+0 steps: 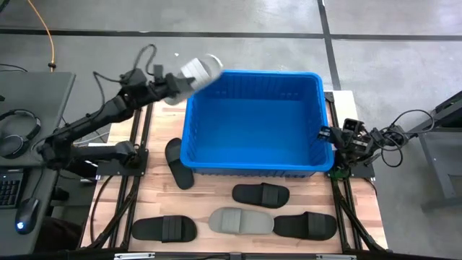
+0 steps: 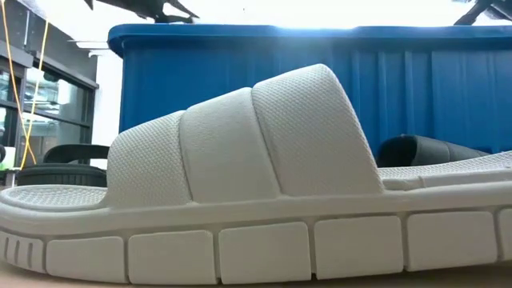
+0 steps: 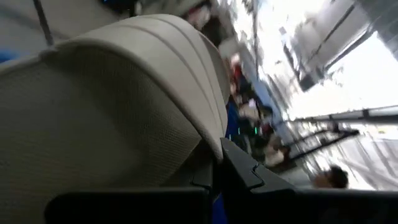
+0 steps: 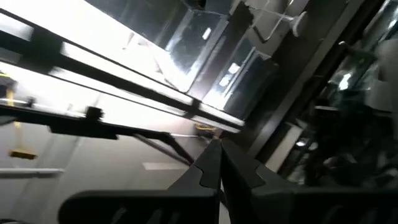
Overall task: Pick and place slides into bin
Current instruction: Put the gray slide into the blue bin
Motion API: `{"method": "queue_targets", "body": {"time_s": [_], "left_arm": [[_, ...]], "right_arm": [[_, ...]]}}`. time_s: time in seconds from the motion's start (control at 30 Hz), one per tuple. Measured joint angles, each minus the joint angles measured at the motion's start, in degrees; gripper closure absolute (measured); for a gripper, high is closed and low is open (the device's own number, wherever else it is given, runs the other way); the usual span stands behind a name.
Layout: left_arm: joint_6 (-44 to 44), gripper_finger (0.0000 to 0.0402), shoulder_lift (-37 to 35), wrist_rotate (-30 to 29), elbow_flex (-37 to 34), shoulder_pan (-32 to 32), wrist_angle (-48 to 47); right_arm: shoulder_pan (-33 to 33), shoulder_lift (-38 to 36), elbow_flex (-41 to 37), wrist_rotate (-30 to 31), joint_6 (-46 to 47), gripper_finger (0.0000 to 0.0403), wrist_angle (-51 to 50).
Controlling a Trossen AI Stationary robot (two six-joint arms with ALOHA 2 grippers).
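Note:
My left gripper (image 1: 180, 79) is shut on an off-white slide (image 1: 201, 68), held in the air at the far left corner of the blue bin (image 1: 253, 162). That slide fills the left half of the left wrist view (image 3: 112, 106). On the table near the bin lie three black slides (image 1: 261, 194) (image 1: 164, 228) (image 1: 305, 225) and a grey slide (image 1: 240, 220), each flat on its sole. The grey one looms in the low view (image 2: 240, 184). Another black slide (image 1: 177, 162) lies against the bin's left near corner. My right gripper (image 4: 217, 163) is shut on nothing at the bin's right side (image 1: 346, 137). My left gripper holds the off-white slide by a ribbed part near its edge (image 3: 199, 134); one dark finger (image 3: 242, 171) shows beside it, the other is hidden by the slide. The fingers come about level from the table's left. The slide is lifted clear, above the bin's rim.
The bin takes up the table's far middle, its inside showing only blue floor (image 1: 253, 115). A desk with headphones (image 1: 18, 126) and a mouse (image 1: 25, 217) stands left of the table. Cables (image 1: 393, 137) trail from the right arm.

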Motion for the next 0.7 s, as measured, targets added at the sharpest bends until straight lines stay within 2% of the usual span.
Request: {"method": "queue_targets", "body": {"time_s": [0.13, 0.27, 0.4, 0.5, 0.57, 0.7], "left_arm": [[-0.46, 0.0401, 4.39, 8.1, 0.17, -2.89, 6.72], [-0.78, 0.0401, 9.23, 12.01, 2.54, -4.66, 4.0], [0.31, 0.0401, 14.09, 18.78, 7.18, -4.99, 3.97], [1.55, 0.0401, 17.26, 21.07, 11.95, -5.58, 3.16], [2.6, 0.0401, 19.11, 21.85, 15.63, -6.22, 0.83], [5.78, 0.0401, 22.24, 25.05, 22.5, -6.27, -9.99]], "right_arm": [[0.01, 0.0, 0.0, -2.48, 0.42, 0.0402, 2.83], [0.01, 0.0, 0.0, -3.14, 0.36, 0.0402, 4.05], [0.01, 0.0, 0.0, -3.64, 0.83, 0.0402, 4.09], [0.0, 0.0, 0.0, -3.66, 1.75, 0.0403, 4.7], [-0.01, 0.0, 0.01, -3.52, 2.05, 0.0402, 5.43], [0.01, 0.02, 1.22, -2.54, -1.25, 0.0402, 4.67]]}}
